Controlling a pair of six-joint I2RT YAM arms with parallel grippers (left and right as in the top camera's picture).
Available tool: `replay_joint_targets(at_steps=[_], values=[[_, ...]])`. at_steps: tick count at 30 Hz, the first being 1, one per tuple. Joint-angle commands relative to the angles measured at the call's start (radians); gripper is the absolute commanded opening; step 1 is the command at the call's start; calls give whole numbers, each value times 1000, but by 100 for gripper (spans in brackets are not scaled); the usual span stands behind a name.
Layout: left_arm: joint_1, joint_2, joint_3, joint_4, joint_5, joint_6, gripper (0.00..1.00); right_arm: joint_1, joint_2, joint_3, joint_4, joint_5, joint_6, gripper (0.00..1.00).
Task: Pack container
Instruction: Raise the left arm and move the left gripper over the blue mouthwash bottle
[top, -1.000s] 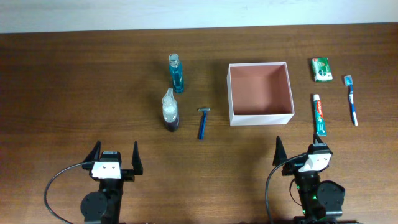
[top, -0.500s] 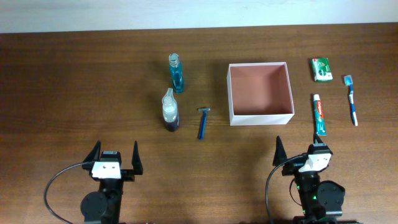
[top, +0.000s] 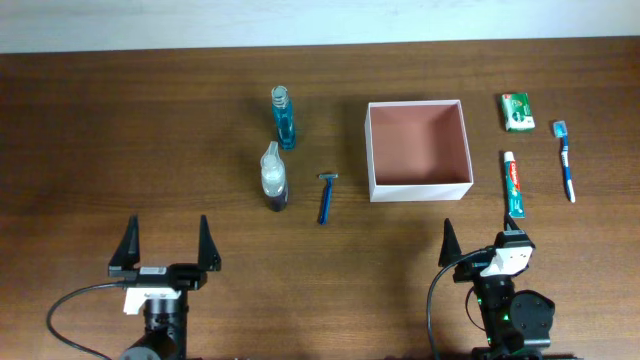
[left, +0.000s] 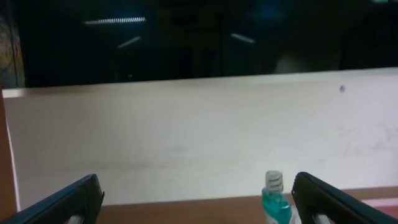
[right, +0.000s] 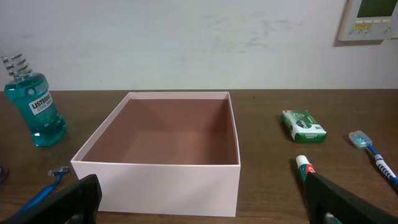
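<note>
the container stands on the worktop, a little right of the middle, open side up, and its whole pinkish-brown floor shows. to the left of it are a blue razor, then a small dark bottle, and farther back a mouthwash bottle that stands upright. to the right lie a toothpaste tube, a toothbrush and, at the far side, a green pack. the left pincer is at the near left, its jaws wide apart, holding nothing. the right pincer is at the near right, close to the toothpaste, also wide open and holding nothing, and it faces the container.
</note>
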Motion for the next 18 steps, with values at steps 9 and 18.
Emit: replay_joint_targets(at_steps=[9,18], values=[[5,214,301,310,48,154,99,6,-10,-5,-5,8,3,99],[4,650,832,-88,393,155,99,6,-10,-5,-5,8,3,99]])
